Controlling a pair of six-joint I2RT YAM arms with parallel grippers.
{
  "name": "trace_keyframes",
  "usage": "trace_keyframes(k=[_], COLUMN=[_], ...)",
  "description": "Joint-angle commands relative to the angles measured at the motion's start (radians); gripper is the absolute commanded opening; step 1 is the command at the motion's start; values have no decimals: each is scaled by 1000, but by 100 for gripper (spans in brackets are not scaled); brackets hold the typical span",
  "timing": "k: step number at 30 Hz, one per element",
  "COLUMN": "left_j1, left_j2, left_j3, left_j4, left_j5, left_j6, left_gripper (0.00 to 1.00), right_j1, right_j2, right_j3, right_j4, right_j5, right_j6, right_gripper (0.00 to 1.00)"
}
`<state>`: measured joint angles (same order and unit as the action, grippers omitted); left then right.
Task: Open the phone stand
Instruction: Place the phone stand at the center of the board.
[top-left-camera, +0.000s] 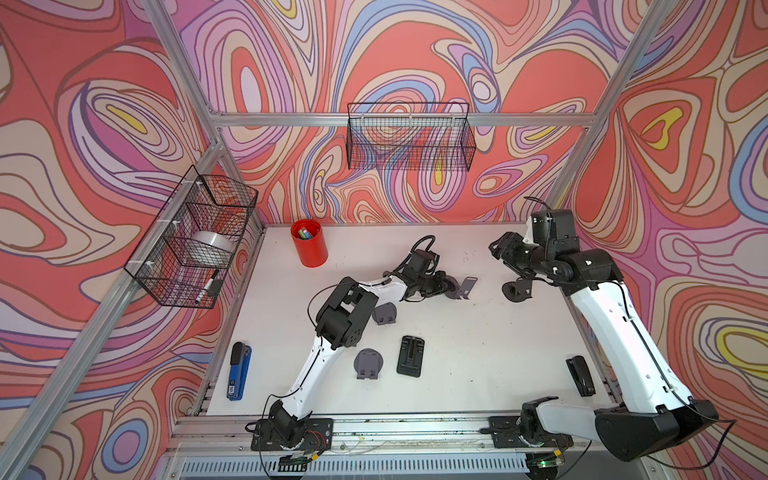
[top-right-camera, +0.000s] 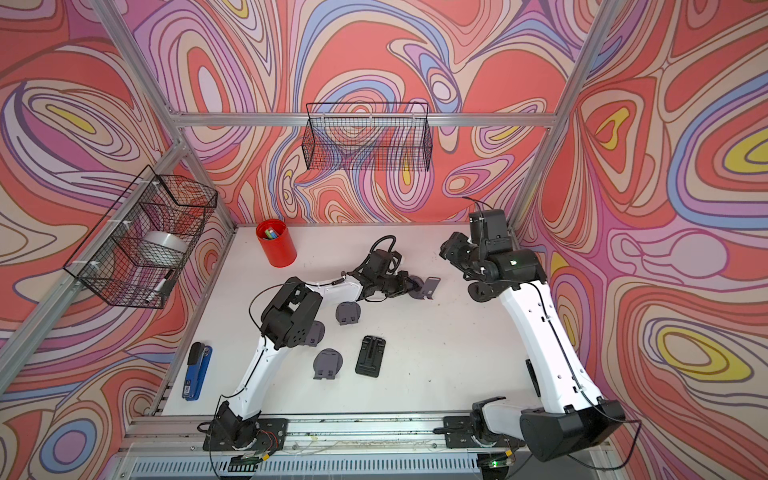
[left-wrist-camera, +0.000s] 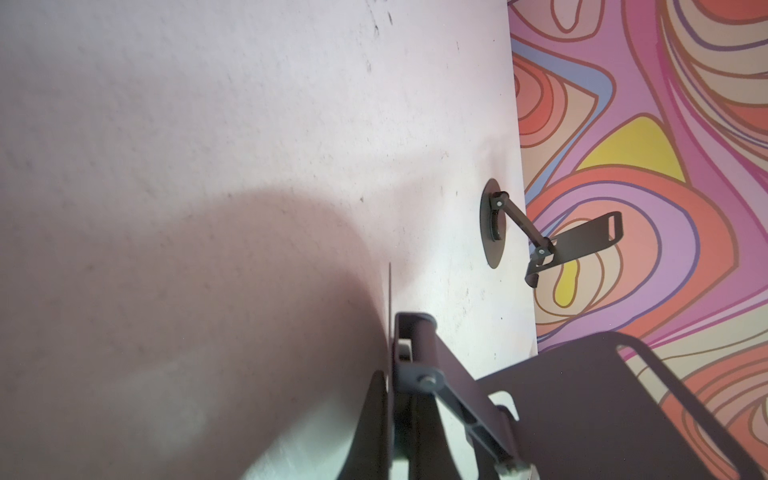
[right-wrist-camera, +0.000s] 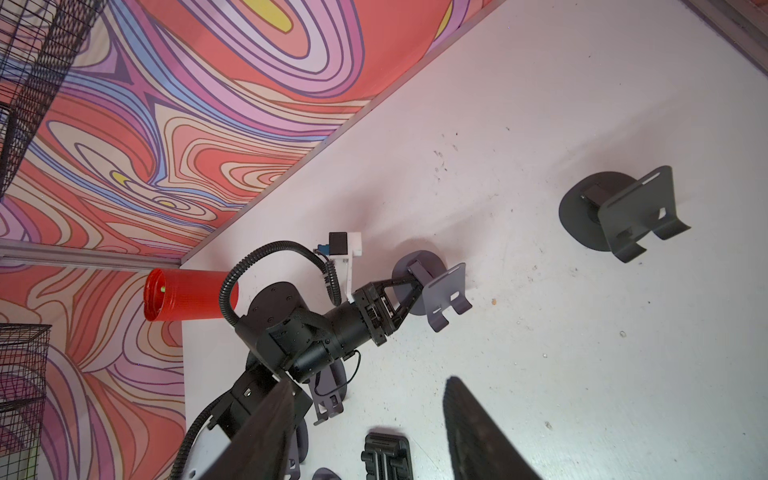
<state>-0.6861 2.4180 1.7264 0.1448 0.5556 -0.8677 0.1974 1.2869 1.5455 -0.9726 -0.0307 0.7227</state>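
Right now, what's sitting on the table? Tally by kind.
Opened round-base phone stands: 2
Folded round-base phone stands: 3
Black rectangular phone stand, folded flat: 1
Staplers: 2
Red pen cup: 1
Total: 9

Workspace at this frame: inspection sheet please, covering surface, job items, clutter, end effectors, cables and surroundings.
Surface: white table, few dark specks.
Job's things: grey phone stand opened, in the left grip; second opened stand standing free; three folded grey stands and folded black stand lying flat.
Clutter: red cup, blue stapler, black stapler.
End effectors: left end effector shut on the grey phone stand; right end effector open, holding nothing.
Cables: black hose looped at the left wrist, clear of the stands.
Surroundings: patterned walls; back wire basket; side wire basket with tape roll.
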Motion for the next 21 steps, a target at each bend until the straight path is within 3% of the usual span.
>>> trace_keyframes(k=[1,14,21], left_j1=[7,17,32], left_j2=[26,6,-23], left_j3=[13,11,-15], left_j4=[-86,-170,-199], left_j5=[-30,-50,-59], left_j6=[12,51,68], left_gripper=[6,23,26], right_j1=[-8,-10,-10], right_j2=[-24,-34,-38], right_j3=[-8,-22,-25], right_j4=[19,35,43], right_j5=[-6,-15,-22], right_j6=[-10,0,6], right_gripper=[59,59,59])
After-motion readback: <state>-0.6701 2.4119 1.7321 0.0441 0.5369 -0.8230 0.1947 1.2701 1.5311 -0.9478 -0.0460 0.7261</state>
